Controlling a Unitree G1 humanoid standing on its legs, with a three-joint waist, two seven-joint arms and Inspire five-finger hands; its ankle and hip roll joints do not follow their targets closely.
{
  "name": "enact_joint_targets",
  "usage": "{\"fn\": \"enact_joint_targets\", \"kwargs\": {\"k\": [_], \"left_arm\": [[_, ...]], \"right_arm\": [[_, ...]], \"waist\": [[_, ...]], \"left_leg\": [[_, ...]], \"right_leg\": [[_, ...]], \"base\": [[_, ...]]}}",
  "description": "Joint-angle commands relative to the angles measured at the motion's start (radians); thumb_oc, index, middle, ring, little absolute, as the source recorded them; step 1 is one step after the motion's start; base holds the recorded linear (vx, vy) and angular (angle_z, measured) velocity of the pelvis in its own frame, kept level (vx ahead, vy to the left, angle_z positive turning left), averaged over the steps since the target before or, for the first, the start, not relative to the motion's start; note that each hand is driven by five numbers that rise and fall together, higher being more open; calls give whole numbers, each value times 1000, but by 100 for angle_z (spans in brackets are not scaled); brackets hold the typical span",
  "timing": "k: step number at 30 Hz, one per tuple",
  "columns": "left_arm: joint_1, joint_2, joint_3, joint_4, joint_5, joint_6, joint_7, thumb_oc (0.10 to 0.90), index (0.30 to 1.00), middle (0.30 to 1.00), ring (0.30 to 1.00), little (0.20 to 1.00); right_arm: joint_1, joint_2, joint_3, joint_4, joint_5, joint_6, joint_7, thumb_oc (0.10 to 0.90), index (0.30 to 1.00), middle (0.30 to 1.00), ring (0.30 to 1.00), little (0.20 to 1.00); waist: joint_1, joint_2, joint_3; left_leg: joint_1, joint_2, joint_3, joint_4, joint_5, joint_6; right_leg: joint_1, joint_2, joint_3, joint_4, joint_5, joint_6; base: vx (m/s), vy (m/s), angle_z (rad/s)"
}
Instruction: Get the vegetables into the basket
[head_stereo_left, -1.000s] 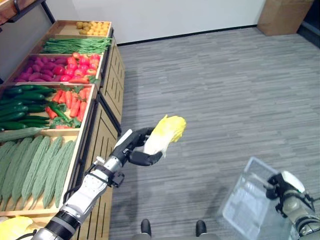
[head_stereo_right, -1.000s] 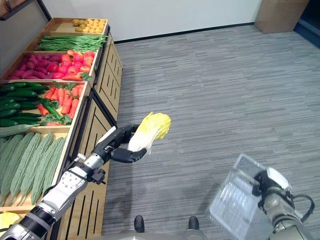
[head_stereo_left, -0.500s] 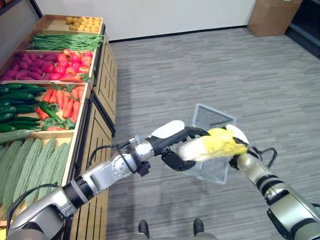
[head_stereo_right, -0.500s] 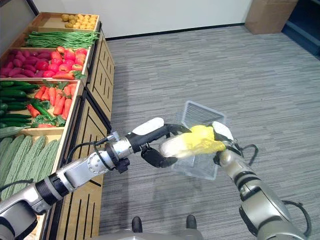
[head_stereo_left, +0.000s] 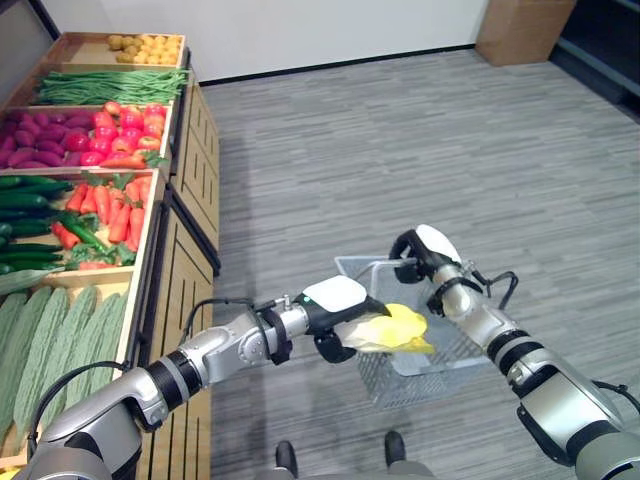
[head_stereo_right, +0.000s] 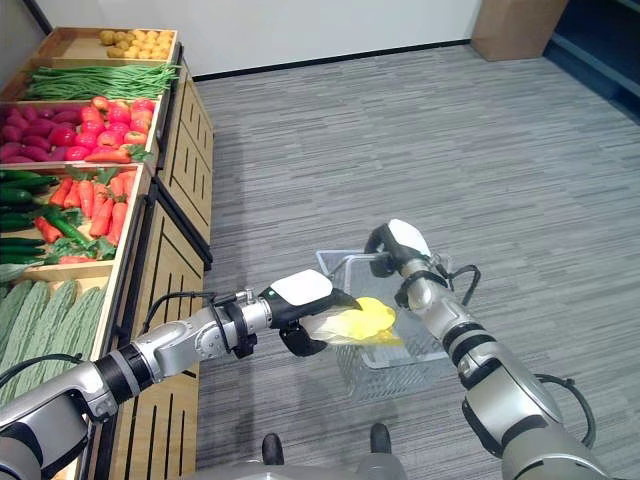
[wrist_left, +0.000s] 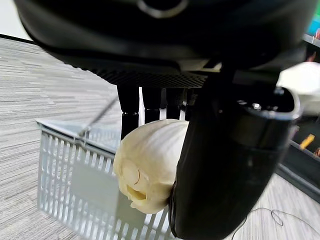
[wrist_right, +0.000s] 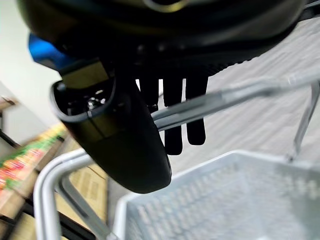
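Cabbage held over the basket

The left hand (head_stereo_left: 338, 312), fingers and thumb curled around the cabbage (head_stereo_left: 392, 329), holds it just above the basket (head_stereo_left: 421, 366). The right hand (head_stereo_left: 416, 255) is wrapped around the basket's handle (wrist_right: 220, 101), over the open floor.

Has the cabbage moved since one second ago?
Yes. The cabbage, held by the left robot hand, went away from the produce shelf to over the basket.
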Motion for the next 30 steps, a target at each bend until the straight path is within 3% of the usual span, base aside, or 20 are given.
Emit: {"fn": "enact_joint_targets", "kwargs": {"k": [1, 6, 19, 29, 30], "left_arm": [[-53, -44, 39, 12, 41, -52, 94, 400, 300, 300, 300, 300], [-23, -65, 60, 9, 71, -42, 99, 400, 300, 300, 300, 300], [-70, -170, 43, 31, 123, -7, 126, 400, 300, 300, 300, 300], [-53, -250, 30, 231, 297, 81, 161, 400, 300, 300, 300, 300], [-31, -253, 32, 302, 383, 110, 162, 400, 300, 300, 300, 300]], "right_arm": [[-176, 6, -48, -126, 96, -112, -78, 400, 300, 300, 300, 300], [-140, -1, -40, -241, 94, -115, -38, 400, 300, 300, 300, 300], [-174, 53, 21, -248, -29, -80, -30, 400, 300, 300, 300, 300], [-149, 81, 9, -335, -36, -69, -28, 400, 300, 300, 300, 300], [-137, 67, 0, -367, -33, -70, -23, 400, 300, 300, 300, 300]], "waist": [[17, -50, -68], [11, -57, -74], [9, -66, -80], [7, -65, -80], [7, -68, -81]], "left_leg": [[8, 2, -18, 1, -67, -8], [13, 4, -12, 1, -70, -8], [7, 1, -21, 1, -74, -4], [4, -1, -27, 1, -75, 0], [4, -1, -25, 1, -76, 0]], "right_leg": [[-16, -18, -29, -1, -6, 51], [-12, -18, -25, -1, -6, 52], [-8, -22, -33, -1, -6, 53], [-7, -25, -37, -1, -5, 52], [-6, -25, -37, -1, -7, 51]], "base": [[0, 0, 0], [5, -2, -3], [0, 0, 0], [0, 0, 0], [0, 0, 0]]}}
